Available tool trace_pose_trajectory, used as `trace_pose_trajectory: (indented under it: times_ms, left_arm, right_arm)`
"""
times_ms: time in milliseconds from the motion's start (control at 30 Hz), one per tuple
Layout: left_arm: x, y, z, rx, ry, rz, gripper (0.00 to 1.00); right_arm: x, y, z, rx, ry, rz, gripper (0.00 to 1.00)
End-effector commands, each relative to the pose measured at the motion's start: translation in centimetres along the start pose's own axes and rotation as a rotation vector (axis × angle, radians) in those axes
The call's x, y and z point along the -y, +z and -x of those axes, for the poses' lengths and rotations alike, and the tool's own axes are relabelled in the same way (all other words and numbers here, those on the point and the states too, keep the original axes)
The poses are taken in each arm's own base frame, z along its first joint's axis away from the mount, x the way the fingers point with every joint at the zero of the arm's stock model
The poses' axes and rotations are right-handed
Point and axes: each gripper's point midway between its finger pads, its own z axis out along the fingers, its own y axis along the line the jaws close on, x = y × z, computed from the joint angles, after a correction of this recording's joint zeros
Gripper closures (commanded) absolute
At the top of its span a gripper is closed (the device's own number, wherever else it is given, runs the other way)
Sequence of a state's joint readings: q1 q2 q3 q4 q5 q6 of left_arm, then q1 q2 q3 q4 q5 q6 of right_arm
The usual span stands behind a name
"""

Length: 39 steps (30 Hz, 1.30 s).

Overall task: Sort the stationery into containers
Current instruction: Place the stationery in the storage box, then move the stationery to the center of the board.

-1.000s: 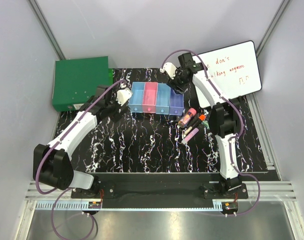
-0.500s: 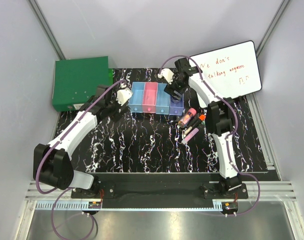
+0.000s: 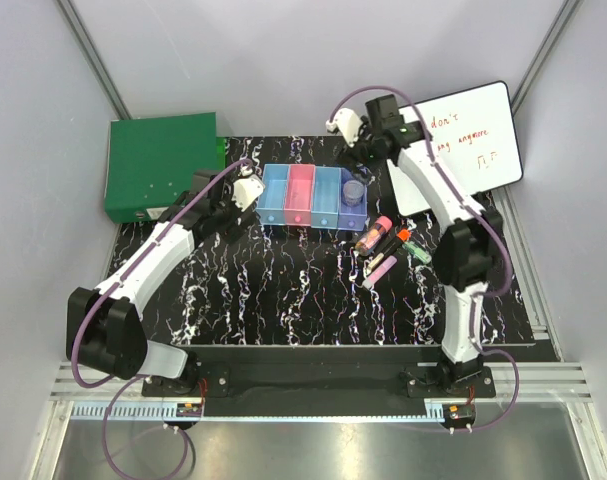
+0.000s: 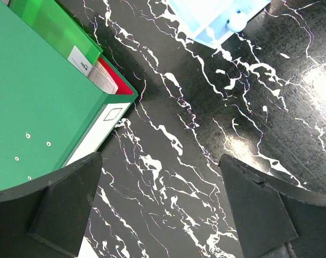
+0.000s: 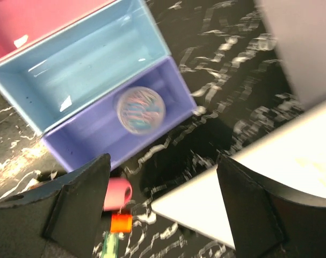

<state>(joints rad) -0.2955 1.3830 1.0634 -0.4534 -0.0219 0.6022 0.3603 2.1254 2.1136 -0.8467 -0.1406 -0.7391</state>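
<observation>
The four joined bins stand at the back middle: light blue [image 3: 275,195], pink [image 3: 300,195], light blue [image 3: 327,195] and purple [image 3: 354,205]. The round grey-purple disc [image 3: 354,188] lies in the purple bin [image 5: 87,142]; it also shows in the right wrist view [image 5: 140,109]. My right gripper [image 3: 364,158] is open and empty, behind and above that bin. On the mat to the right lie the pink-capped dark tube [image 3: 373,234], an orange marker [image 3: 403,238], a green stick [image 3: 420,252] and a pink marker [image 3: 381,268]. My left gripper [image 3: 221,212] is open and empty over the mat, left of the bins.
The large green box [image 3: 161,162] sits at the back left, close to my left gripper [image 4: 160,209]. The white writing board [image 3: 463,140] leans at the back right, its corner under my right gripper [image 5: 163,209]. A small pale round piece [image 4: 237,20] is the knob on the front of the leftmost bin.
My right gripper was down over the purple bin; it has drawn up and back, and the disc now lies uncovered in that bin. The left arm has not moved.
</observation>
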Motion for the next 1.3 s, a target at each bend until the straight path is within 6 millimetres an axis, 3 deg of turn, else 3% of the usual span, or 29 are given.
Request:
trace_pose_trajectory:
  times_ms: [0, 67, 200, 400, 533, 667, 800, 867, 1000, 1133, 1267]
  left_arm:
    - [-0.7, -0.8, 1.5, 0.069, 0.0, 0.03, 0.01]
    - [-0.8, -1.0, 1.5, 0.074, 0.006, 0.033, 0.01]
    - [-0.7, -1.1, 1.3, 0.074, 0.026, 0.033, 0.01]
    - [-0.8, -1.4, 1.5, 0.083, 0.03, 0.039, 0.01]
    - [-1.0, -1.9, 1.6, 0.094, 0.046, 0.048, 0.01]
    - [-0.8, -2.0, 1.3, 0.09, 0.056, 0.046, 0.01]
    - [-0.6, -1.7, 0.9, 0.079, 0.067, 0.038, 0.01]
    - [-0.6, -1.7, 0.9, 0.076, 0.073, 0.035, 0.01]
    - [-0.1, -1.3, 1.1, 0.087, 0.089, 0.007, 0.01]
    - [-0.1, -1.0, 1.2, 0.089, 0.1, -0.003, 0.01]
    - [0.2, -0.6, 1.1, 0.081, 0.112, -0.016, 0.01]
  right_arm:
    - [1.5, -8.0, 2.4, 0.104, 0.069, -0.174, 0.13]
    - [1.7, -9.3, 0.7, 0.072, 0.144, -0.25, 0.13]
    - [-0.4, -12.2, -4.2, 0.006, 0.294, -0.317, 0.15]
    - [-3.0, -14.9, -10.3, -0.056, 0.512, -0.376, 0.17]
    - [-3.5, -15.9, -15.6, -0.15, 0.586, -0.412, 0.16]
    - [-6.2, -16.0, -21.5, -0.272, 0.579, -0.395, 0.16]
    - [-8.4, -16.4, -24.0, -0.306, 0.625, -0.365, 0.16]
    - [-8.5, -16.8, -24.6, -0.3, 0.667, -0.36, 0.17]
    - [-6.6, -17.7, -25.9, -0.322, 0.754, -0.448, 0.19]
    - [-4.2, -18.9, -28.6, -0.358, 0.872, -0.533, 0.18]
    - [-4.2, -19.4, -31.8, -0.413, 0.652, -0.424, 0.14]
